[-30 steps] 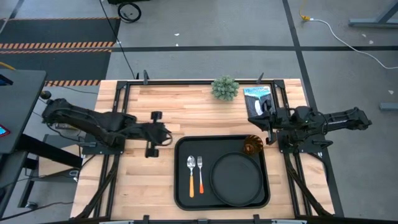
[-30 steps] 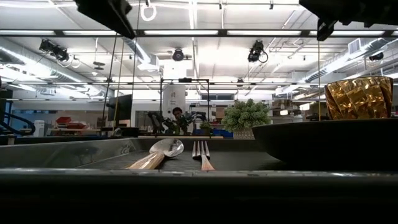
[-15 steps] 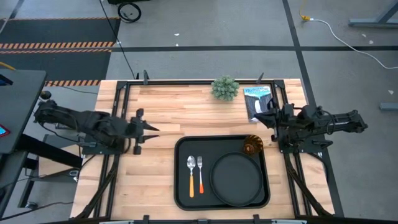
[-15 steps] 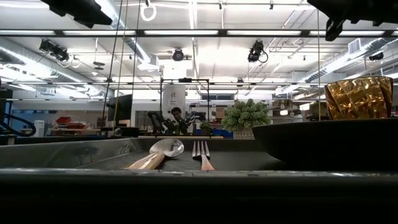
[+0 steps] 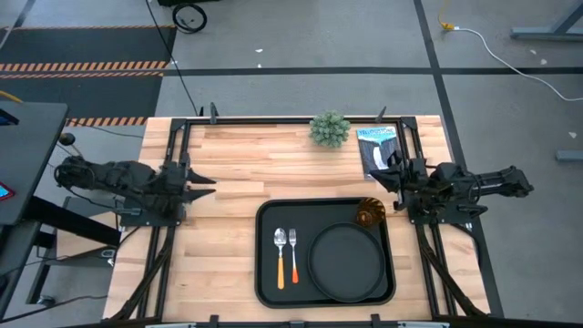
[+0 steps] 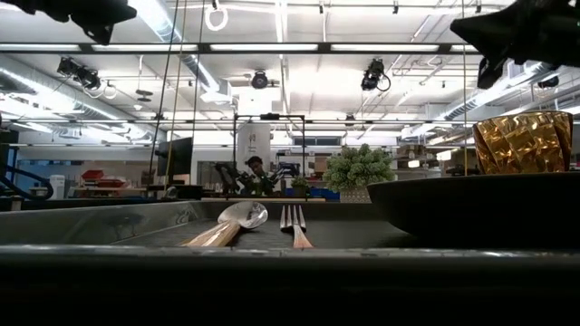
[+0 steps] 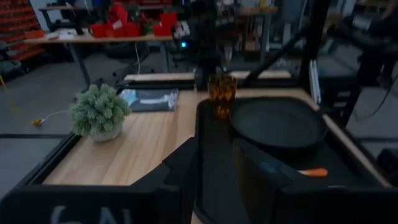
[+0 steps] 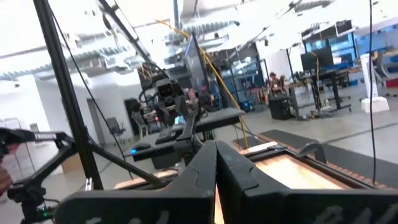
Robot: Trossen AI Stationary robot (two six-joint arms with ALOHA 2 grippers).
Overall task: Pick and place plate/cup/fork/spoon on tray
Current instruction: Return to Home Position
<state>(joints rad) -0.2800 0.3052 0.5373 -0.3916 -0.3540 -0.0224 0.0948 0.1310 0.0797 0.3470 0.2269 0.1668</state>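
The black tray (image 5: pixel 269 278) lies at the table's near middle. On it are the round black plate (image 5: pixel 346 262), the amber cup (image 5: pixel 369 213) at the far right corner, the spoon (image 5: pixel 280 258) and, right of it, the fork (image 5: pixel 294 255). The low view shows the spoon (image 6: pixel 231 222), fork (image 6: pixel 292 226), plate (image 6: pixel 480 204) and cup (image 6: pixel 524 142). My left gripper (image 5: pixel 208 185) hangs over the table's left edge, a little open and empty (image 7: pixel 215 168). My right gripper (image 5: pixel 383 171) is at the right edge beyond the cup, shut and empty (image 8: pixel 216 165).
A small potted plant (image 5: pixel 329 128) and a blue-white packet (image 5: pixel 376 146) sit at the table's far edge. Bare wood (image 5: pixel 228 246) lies left of the tray. A person (image 6: pixel 254 167) is in the room far behind the table.
My left gripper has drawn back from beside the tray toward the table's left edge and has tipped as the arm folded. My right gripper has sunk a little at the right edge. The things on the tray have kept still.
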